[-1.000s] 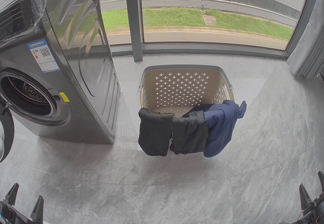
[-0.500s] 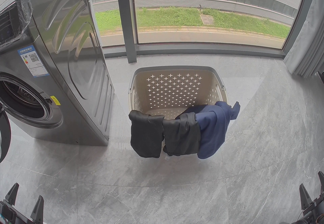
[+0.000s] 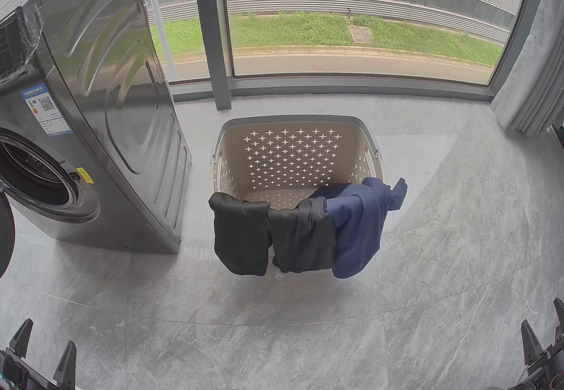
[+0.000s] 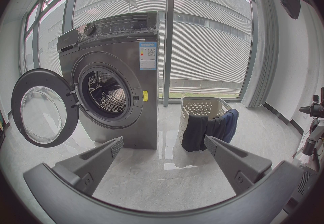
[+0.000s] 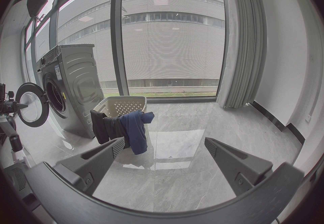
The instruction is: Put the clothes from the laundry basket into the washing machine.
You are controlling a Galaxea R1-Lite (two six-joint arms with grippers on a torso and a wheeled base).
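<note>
Black and navy clothes [image 3: 299,232] hang over the front rim of the laundry basket [image 3: 294,156], nothing loaded yet by the look of it, washing machine [image 3: 117,115] door [image 4: 44,108] swung open alongside, left tool [image 4: 162,140] and right tool [image 5: 162,142] both spread wide, empty, well short.

- Left gripper [image 4: 162,140]: two dark grey, wedge-shaped fingers [image 4: 94,159], each with a fine cross-hatched pad [image 4: 117,147] at its tip.
- A round recessed screw [image 4: 88,178] near each finger's base.
- Right gripper [image 5: 163,140]: the same grey wedges on a curved grey mount [image 5: 162,211].
</note>
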